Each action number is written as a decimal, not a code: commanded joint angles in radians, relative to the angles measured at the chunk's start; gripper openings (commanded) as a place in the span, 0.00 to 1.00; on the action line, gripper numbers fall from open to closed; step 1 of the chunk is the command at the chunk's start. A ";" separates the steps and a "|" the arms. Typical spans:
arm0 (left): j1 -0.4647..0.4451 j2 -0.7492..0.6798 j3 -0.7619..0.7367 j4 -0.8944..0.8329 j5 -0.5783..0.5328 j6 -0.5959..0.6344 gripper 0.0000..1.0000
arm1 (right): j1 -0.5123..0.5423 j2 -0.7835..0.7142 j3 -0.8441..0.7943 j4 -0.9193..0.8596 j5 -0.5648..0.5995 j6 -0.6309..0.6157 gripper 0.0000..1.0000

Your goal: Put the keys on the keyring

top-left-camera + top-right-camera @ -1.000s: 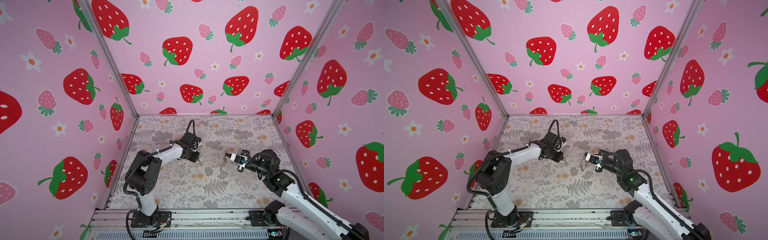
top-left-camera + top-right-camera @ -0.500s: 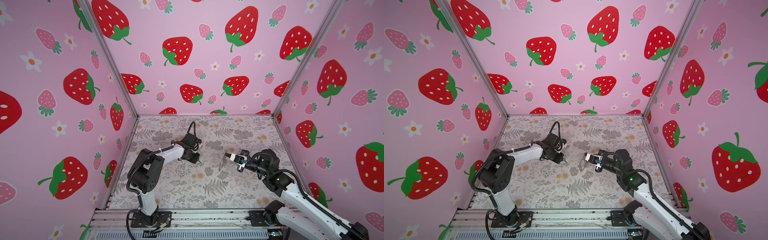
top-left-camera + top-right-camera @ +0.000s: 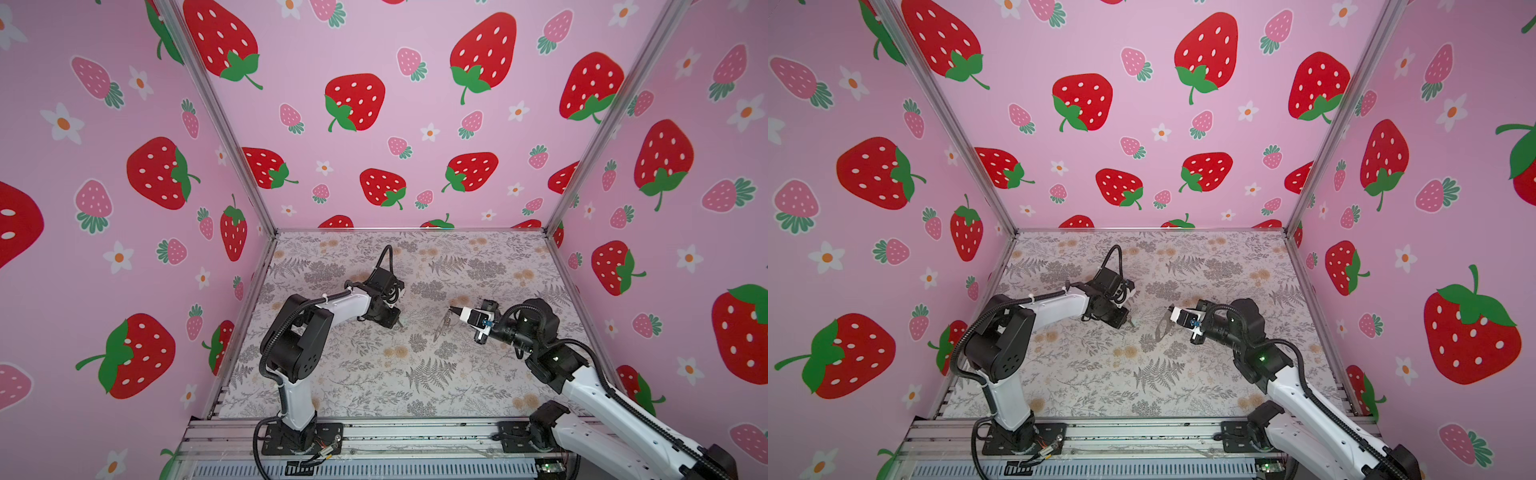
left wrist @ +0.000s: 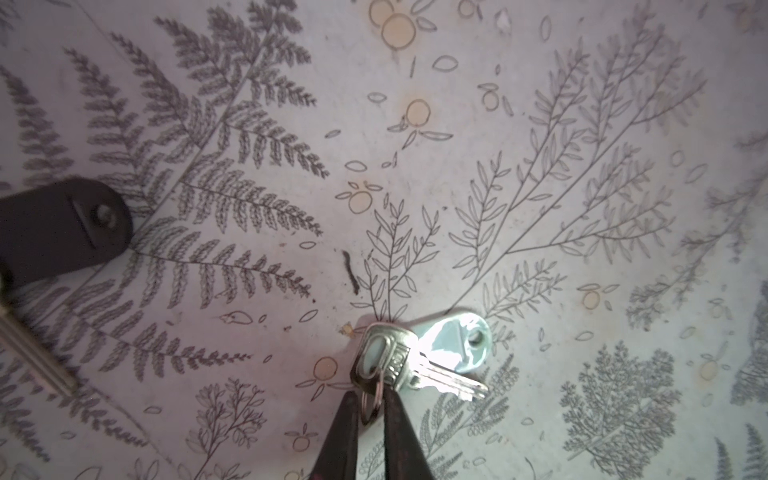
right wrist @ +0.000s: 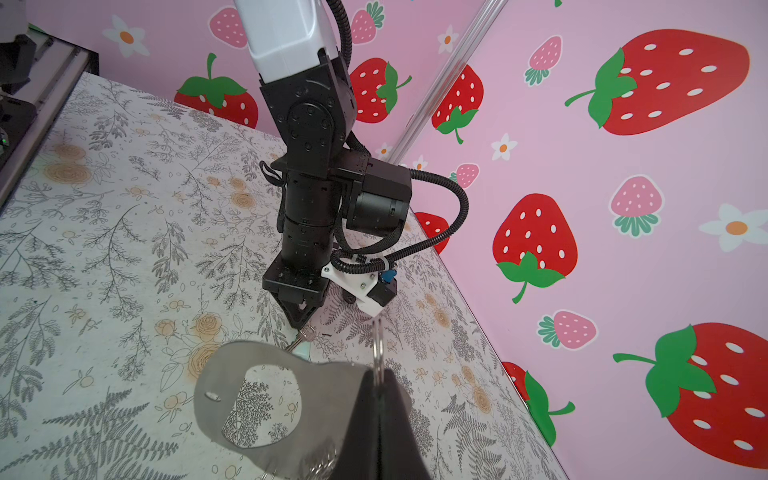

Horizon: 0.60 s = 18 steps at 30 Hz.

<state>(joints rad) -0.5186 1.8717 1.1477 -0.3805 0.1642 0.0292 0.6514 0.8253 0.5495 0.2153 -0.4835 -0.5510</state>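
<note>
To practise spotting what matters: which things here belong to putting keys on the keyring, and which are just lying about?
Job: silver key, black-headed key, keyring.
Lying about: small dark fleck, floral table cover.

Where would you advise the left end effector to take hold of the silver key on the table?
Probably its small ring, from above: the silver key lies flat on the table, while the ring sticks up between the left end effector fingers.

keys (image 4: 409, 361) on table (image 3: 374, 374), keyring (image 3: 441, 327) seemingly raised to their right
</note>
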 commanded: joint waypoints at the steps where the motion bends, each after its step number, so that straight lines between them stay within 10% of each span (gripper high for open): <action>1: -0.006 0.009 0.032 -0.012 -0.013 0.009 0.17 | -0.006 -0.002 0.000 0.010 -0.021 -0.018 0.03; 18: -0.017 -0.126 -0.027 0.037 0.067 0.102 0.04 | -0.009 -0.005 -0.006 0.011 -0.010 -0.024 0.02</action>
<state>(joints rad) -0.5285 1.8164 1.1320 -0.3656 0.1848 0.0788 0.6483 0.8253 0.5495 0.2150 -0.4831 -0.5518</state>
